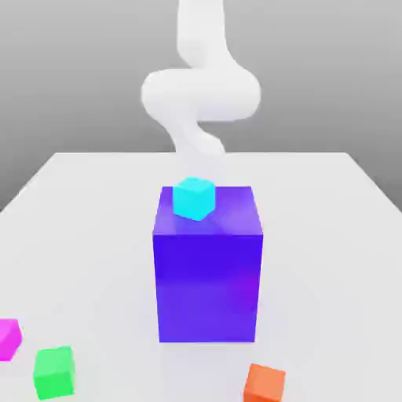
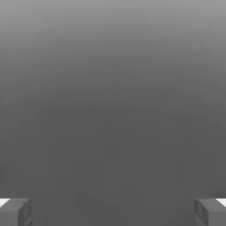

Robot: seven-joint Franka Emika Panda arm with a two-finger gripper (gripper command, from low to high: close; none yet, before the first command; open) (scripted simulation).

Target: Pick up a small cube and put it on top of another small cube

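1. Standing on or just above the top face of a large blue-violet block (image 1: 208, 286), a small cyan cube (image 1: 194, 199) shows in the exterior view, toward that view's left. The white arm (image 1: 201, 94) comes down behind it, and whether the two touch I cannot tell. On the pale table (image 1: 314, 235) lie a magenta cube (image 1: 8, 339) and a green cube (image 1: 54, 372) at the exterior view's left, and an orange cube (image 1: 264, 384) right of the big block's base. The task names no colours, so a wrong pick or a wrong target is the first risk. If the cyan cube is the one wanted, a low approach could clip the big block, and a sideways nudge could send the cube over its edge. The green and magenta cubes sit near each other, so reaching for one might knock its neighbour.

2. In the hand view, the gripper (image 2: 113, 212) has its two fingers spread wide, with nothing between them. Behind them is a plain grey expanse. Closing now would likely catch only air. Later, an off-centre grip could turn the cube, and letting go while it is tilted or overhanging could topple the stack.
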